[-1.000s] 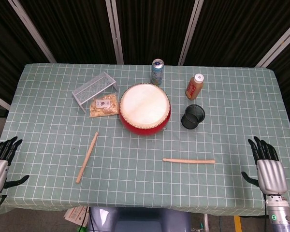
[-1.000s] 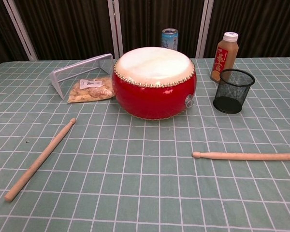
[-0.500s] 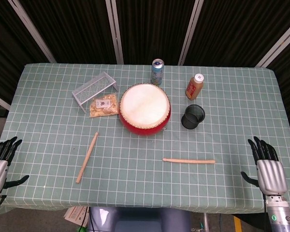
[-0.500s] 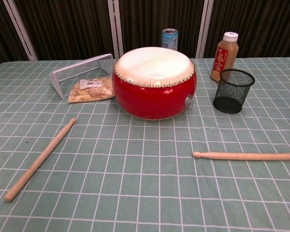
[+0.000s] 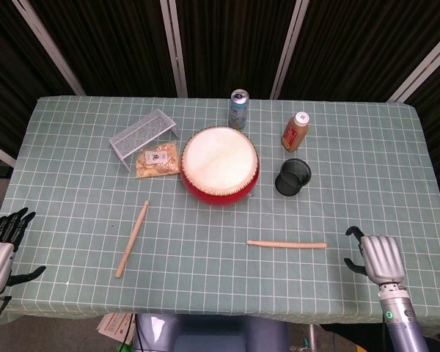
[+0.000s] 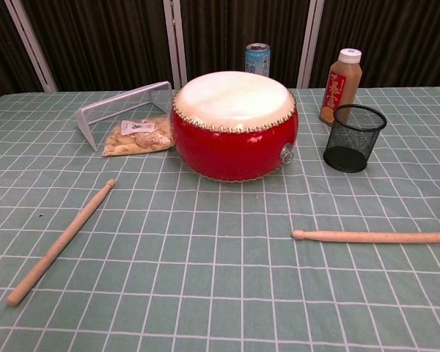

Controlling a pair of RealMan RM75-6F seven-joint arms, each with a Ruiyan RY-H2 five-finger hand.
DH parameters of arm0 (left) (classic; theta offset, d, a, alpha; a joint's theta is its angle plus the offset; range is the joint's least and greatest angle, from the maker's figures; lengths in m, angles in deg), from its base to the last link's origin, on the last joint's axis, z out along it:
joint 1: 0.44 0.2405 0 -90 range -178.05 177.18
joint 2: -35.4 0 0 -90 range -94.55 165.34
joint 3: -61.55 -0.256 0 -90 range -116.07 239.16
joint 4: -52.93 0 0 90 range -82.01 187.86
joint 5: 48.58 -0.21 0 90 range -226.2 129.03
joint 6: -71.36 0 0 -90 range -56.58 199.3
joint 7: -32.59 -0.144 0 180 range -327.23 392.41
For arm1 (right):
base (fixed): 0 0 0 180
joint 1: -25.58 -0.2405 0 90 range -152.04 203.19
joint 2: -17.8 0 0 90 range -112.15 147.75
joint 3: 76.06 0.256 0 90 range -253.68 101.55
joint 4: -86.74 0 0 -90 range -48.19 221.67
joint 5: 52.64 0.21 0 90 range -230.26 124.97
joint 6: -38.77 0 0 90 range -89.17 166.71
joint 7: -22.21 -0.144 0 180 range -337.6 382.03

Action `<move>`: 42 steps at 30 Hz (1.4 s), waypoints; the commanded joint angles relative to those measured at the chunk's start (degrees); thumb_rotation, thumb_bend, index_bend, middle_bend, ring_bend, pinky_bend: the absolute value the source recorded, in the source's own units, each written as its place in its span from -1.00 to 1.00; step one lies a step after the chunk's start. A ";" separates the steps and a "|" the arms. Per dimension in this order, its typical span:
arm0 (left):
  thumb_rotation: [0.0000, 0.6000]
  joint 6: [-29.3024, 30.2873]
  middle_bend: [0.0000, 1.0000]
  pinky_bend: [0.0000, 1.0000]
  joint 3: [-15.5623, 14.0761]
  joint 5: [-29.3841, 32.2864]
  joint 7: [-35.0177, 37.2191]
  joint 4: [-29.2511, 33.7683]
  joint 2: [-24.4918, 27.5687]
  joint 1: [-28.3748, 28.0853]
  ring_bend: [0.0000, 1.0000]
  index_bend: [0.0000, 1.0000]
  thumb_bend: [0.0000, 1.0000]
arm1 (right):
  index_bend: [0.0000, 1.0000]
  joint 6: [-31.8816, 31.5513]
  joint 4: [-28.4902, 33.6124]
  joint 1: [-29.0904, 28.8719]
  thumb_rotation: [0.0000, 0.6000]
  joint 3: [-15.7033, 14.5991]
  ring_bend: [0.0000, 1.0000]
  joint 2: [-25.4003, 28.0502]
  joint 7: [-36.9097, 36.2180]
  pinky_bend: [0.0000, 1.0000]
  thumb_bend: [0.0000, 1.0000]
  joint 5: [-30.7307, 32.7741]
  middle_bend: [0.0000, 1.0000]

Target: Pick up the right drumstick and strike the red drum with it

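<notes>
The red drum (image 5: 220, 167) with its pale skin stands at the table's middle back, also large in the chest view as the drum (image 6: 235, 128). The right drumstick (image 5: 286, 243) lies flat in front of it, tip pointing left; the chest view shows this drumstick (image 6: 374, 237) running off the right edge. My right hand (image 5: 374, 255) hovers just right of its butt end, apart from it, holding nothing, fingers turned toward the stick. The left drumstick (image 5: 132, 238) lies slanted at front left. My left hand (image 5: 1, 246) is off the table's left corner, fingers spread, empty.
Behind the drum stand a can (image 5: 239, 108) and a brown bottle (image 5: 295, 130). A black mesh cup (image 5: 292, 177) sits right of the drum, above the right drumstick. A wire rack (image 5: 143, 136) and a snack bag (image 5: 157, 160) lie at the left back.
My right hand has moved left toward the drumstick's butt end and curled its fingers partly closed. The left hand, both sticks and the drum are unmoved.
</notes>
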 commanded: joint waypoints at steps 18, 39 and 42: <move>1.00 -0.56 -1.00 -1.00 -0.07 0.33 0.91 0.16 0.30 -0.16 -1.00 -1.00 -1.00 | -0.07 2.77 -9.42 -5.42 1.00 1.10 1.00 -15.13 10.22 0.97 -0.38 5.71 0.98; 1.00 -0.91 -1.00 -1.00 0.15 0.94 0.25 0.88 0.27 -0.35 -1.00 -1.00 -1.00 | -0.02 4.35 -11.76 -7.10 1.00 1.68 1.00 -18.17 11.39 0.97 -0.35 10.47 0.98; 1.00 -0.83 -1.00 -1.00 0.10 0.93 0.39 0.76 0.31 -0.26 -1.00 -1.00 -1.00 | -0.02 4.55 -12.01 -7.45 1.00 1.49 1.00 -18.83 12.14 0.97 -0.35 10.96 0.98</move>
